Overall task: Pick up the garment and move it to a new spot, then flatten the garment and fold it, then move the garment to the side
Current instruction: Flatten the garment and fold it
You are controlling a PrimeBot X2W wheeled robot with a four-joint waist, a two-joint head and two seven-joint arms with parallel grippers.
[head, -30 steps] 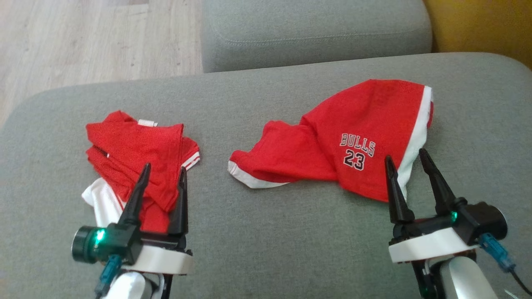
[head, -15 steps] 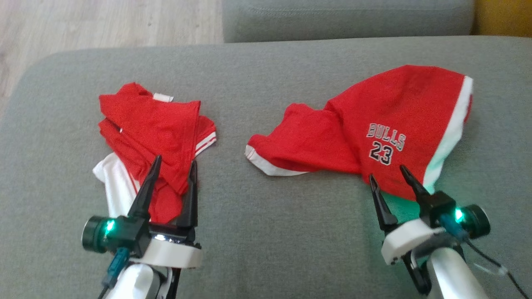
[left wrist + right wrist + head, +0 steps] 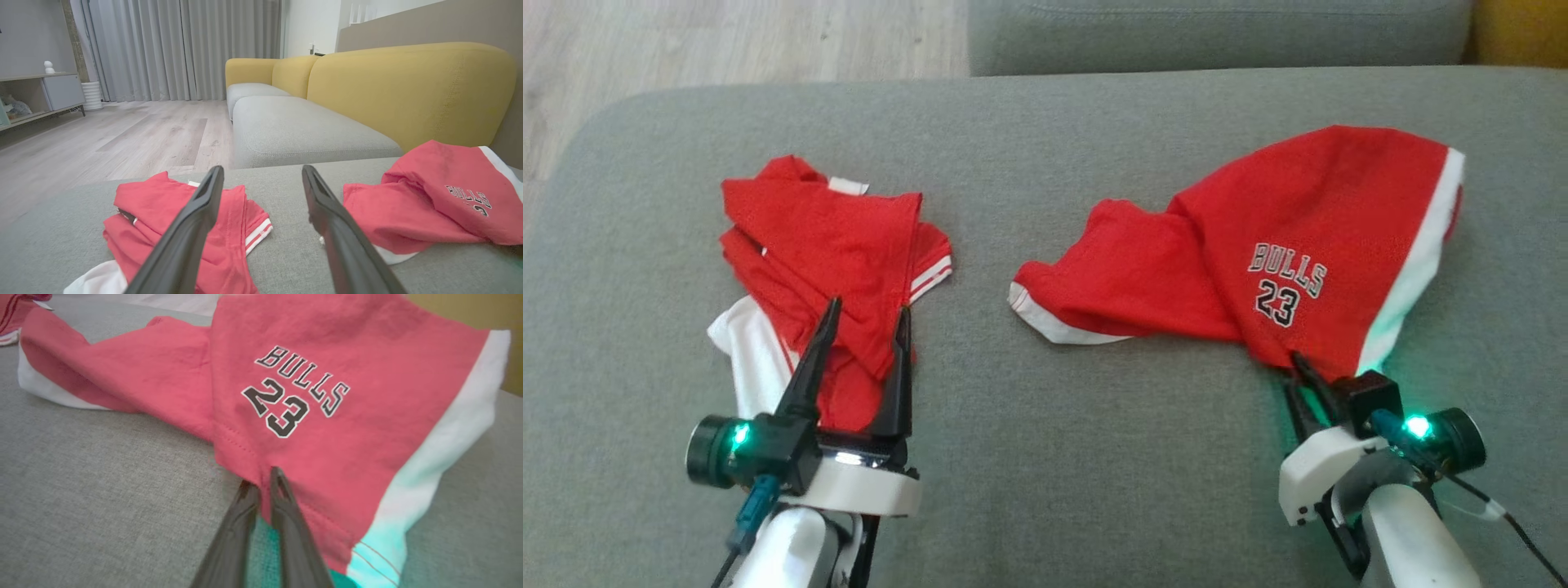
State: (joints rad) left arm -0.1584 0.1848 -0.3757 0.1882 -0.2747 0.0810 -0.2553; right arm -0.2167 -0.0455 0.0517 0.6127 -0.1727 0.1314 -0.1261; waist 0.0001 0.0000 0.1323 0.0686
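The garment (image 3: 1258, 245), red shorts with a white side stripe and "BULLS 23" print, lies crumpled on the right of the grey cushion. My right gripper (image 3: 1303, 367) is at its near hem. In the right wrist view the two fingers (image 3: 282, 490) stand close together, pinching the red hem of the garment (image 3: 327, 355). My left gripper (image 3: 866, 314) is open and hovers over the near end of a second, folded red and white garment (image 3: 825, 237). The left wrist view shows the left gripper (image 3: 263, 171) open, the folded piece (image 3: 163, 204) to its left and the shorts (image 3: 429, 196) to its right.
Both garments rest on a wide grey sofa cushion (image 3: 1045, 457). A second grey cushion (image 3: 1217, 33) lies beyond it, wooden floor (image 3: 727, 41) at the far left. A yellow backrest (image 3: 408, 90) rises on the right side and a low cabinet (image 3: 41, 94) stands across the room.
The head camera has shifted. My right gripper moved down to the shorts' near hem and closed from wide open onto the fabric. The left gripper stayed open over the folded garment.
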